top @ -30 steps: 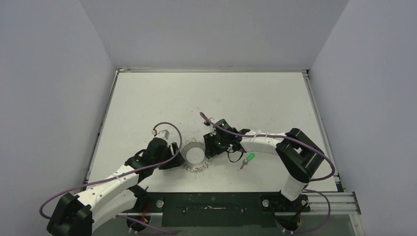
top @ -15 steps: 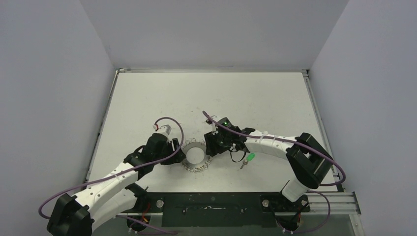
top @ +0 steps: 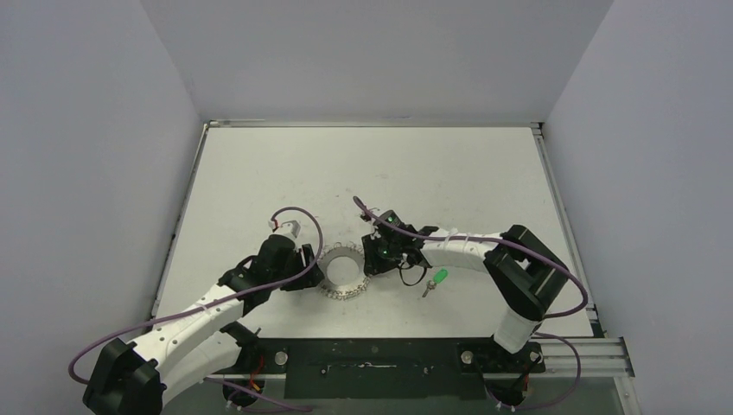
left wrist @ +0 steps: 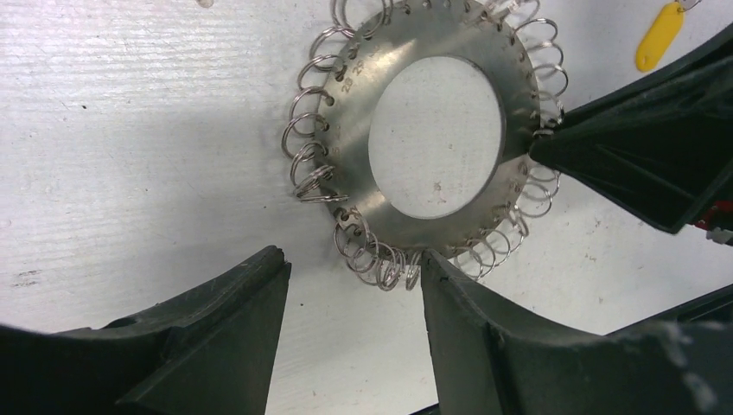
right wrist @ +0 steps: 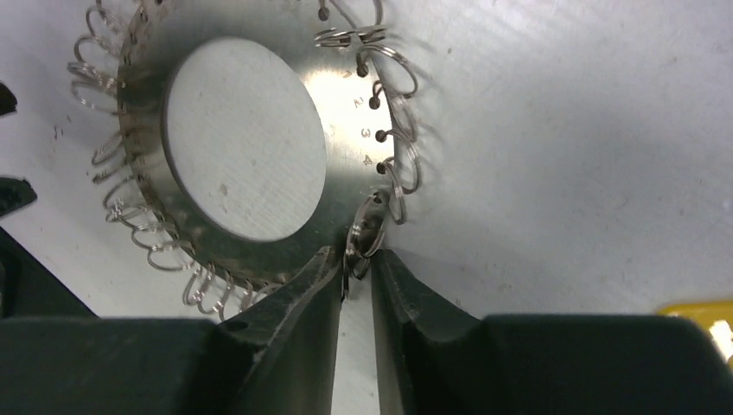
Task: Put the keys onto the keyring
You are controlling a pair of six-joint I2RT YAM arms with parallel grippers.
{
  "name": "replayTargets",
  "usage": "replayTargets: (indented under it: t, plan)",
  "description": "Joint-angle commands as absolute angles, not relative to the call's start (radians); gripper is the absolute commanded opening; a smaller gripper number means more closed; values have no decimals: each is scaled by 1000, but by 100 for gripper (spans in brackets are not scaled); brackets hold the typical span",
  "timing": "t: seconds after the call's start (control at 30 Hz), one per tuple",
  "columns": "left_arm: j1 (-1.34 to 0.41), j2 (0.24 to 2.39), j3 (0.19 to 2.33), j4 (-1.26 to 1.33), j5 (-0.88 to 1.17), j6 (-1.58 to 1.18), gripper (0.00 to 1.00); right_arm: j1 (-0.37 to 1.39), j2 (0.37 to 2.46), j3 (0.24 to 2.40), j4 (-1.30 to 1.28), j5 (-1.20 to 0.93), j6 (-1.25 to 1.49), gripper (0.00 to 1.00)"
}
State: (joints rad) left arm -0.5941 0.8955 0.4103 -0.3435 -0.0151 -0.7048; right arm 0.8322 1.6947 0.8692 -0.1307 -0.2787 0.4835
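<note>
Ok so what worries me here: the right gripper (right wrist: pixel 354 259) has closed down to a narrow slit and looks like it's pinching one wire loop on the rim of the keyring (left wrist: pixel 350 164). That's a tiny springy bit of wire held right at the tips. My guess is it pops out the moment anything pulls sideways, or a neighbouring loop gets snagged, since they're packed tight.

Second worry is the ring skating away. It lies flat near the middle of the tabletop (top: pixel 389 173), toward the near edge, between the two grippers. The left gripper (left wrist: pixel 352 255) is wide open with nothing in it. One of its fingers is up against the loops on its side of the rim and the other is clear of them. That's a brace, not a hold, so a tug from the right could spin or drag the disc.

Neither key is on the ring or picked up. The green key (top: pixel 439 277) lies on the tabletop to the right of the right gripper. The yellow key (left wrist: pixel 659 36) sits just beside that gripper and is hidden from above, so it's easy to knock.

The surface is white, painted-looking and a bit scuffed, probably slick under metal. Plain pale walls (top: pixel 372 52) box it in on three sides, with a metal rail (top: pixel 596 350) along the near edge.
</note>
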Motion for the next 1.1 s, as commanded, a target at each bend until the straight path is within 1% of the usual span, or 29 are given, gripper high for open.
replayTargets:
  t: [0.0, 0.07, 0.1, 0.2, 0.23, 0.3, 0.4, 0.43, 0.5, 0.6, 0.67, 0.8, 0.9, 1.07]
  plan:
    - [-595, 871, 440, -345, -35, -691, 55, 825, 1772, 966, -134, -246, 433, 15]
    - [-595, 866, 427, -336, -33, -701, 55, 816, 1813, 1036, -164, -241, 397, 9]
    - [-595, 862, 421, -330, -32, -706, 55, 812, 1831, 1071, -181, -234, 379, 7]
    - [-594, 852, 399, -311, -20, -721, 55, 810, 1878, 1174, -255, -190, 320, 9]
    - [-593, 849, 394, -304, -18, -724, 55, 810, 1882, 1195, -276, -170, 304, 12]
    - [-594, 845, 387, -302, -17, -727, 55, 810, 1872, 1229, -309, -134, 278, 23]
    - [-593, 843, 384, -306, -25, -726, 56, 813, 1820, 1236, -343, -100, 264, 42]
    - [-592, 844, 384, -307, -26, -725, 56, 815, 1802, 1228, -346, -96, 266, 46]
    - [-592, 851, 386, -306, -28, -724, 56, 821, 1771, 1213, -348, -103, 279, 50]
    - [-592, 872, 392, -297, -25, -722, 56, 833, 1737, 1186, -320, -163, 322, 50]
    - [-590, 893, 399, -286, -16, -720, 56, 842, 1724, 1167, -284, -213, 360, 47]
    - [-578, 947, 418, -262, 0, -715, 57, 865, 1729, 1152, -219, -293, 431, 38]
    - [-558, 987, 427, -234, 63, -724, 56, 877, 1754, 1156, -187, -329, 470, 31]
    - [-504, 1026, 429, -187, 153, -734, 57, 902, 1796, 1166, -166, -348, 509, 25]
